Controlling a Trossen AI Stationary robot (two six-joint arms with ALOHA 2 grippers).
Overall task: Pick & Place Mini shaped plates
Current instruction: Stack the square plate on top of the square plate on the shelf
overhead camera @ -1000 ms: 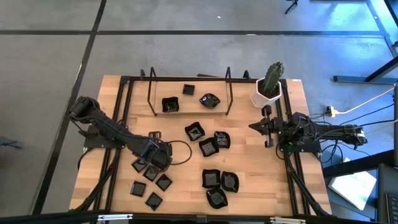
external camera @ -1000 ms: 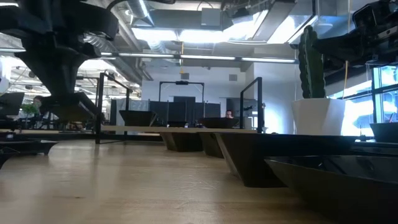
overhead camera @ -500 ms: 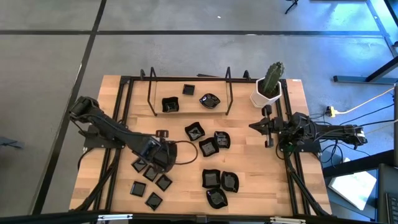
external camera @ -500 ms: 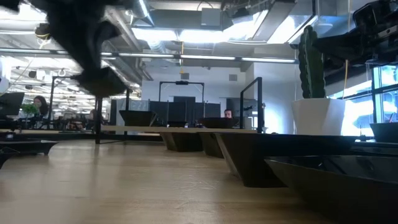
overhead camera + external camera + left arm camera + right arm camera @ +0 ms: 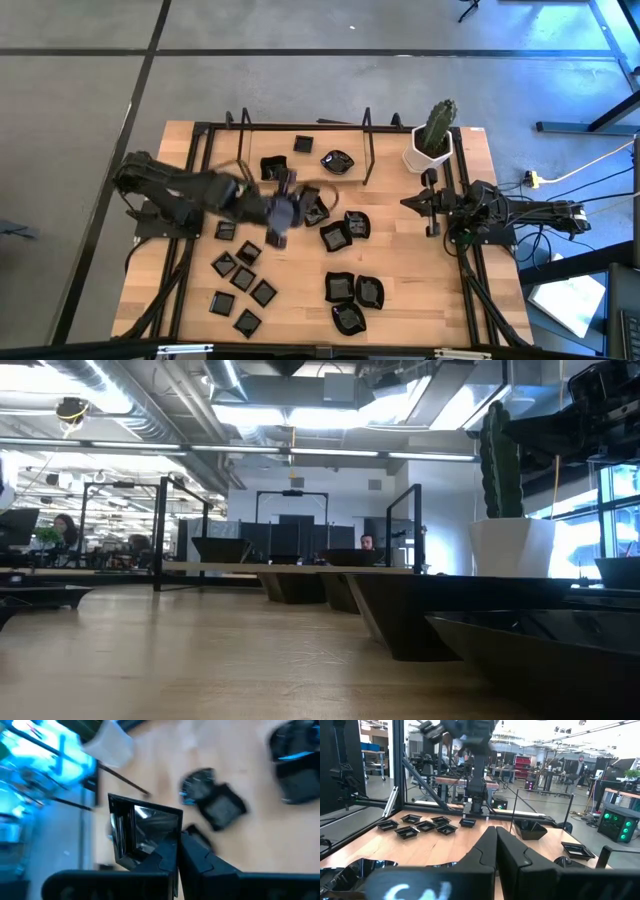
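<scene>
Left pincer, high view: left pincer (image 5: pixel 283 212) is out over the middle of the table (image 5: pixel 420 300), just in front of the black rack (image 5: pixel 368 150), jaws squeezed together.
Around it, high view: three plates sit inside the rack (image 5: pixel 272 168). Three more are bunched right beside the pincer (image 5: pixel 335 237). A scatter of little flat squares (image 5: pixel 243 279) lies below the arm. Another three are near the front edge (image 5: pixel 348 318).
Right pincer, high view: right pincer (image 5: pixel 425 205) is parked beside the cactus pot (image 5: pixel 432 150), well apart from the action.
Low view: only the right pincer shows here, at the top right. Big dark plates (image 5: pixel 520 650) fill the right foreground, with the cactus pot (image 5: pixel 510 545) behind them. A person (image 5: pixel 66 530) sits in the room beyond.
Held plate, left wrist view: a small square plate (image 5: pixel 145 832) is pinched by its rim between the fingers (image 5: pixel 167 857), up off the table.
Which way it points, left wrist view: it stands on edge with the hollow side facing the camera. It's square, so there's no real long axis. One straight edge runs roughly in line with the fingers.
Underneath, left wrist view: two plates on the wood touch each other (image 5: pixel 220 807), and another sits off to the side (image 5: pixel 297 770).
Right wrist view: the right pincer's fingers (image 5: pixel 487 847) are closed on nothing. The little flat squares (image 5: pixel 425 826) lie in a row across the table, with a deeper plate (image 5: pixel 530 830) nearer.
</scene>
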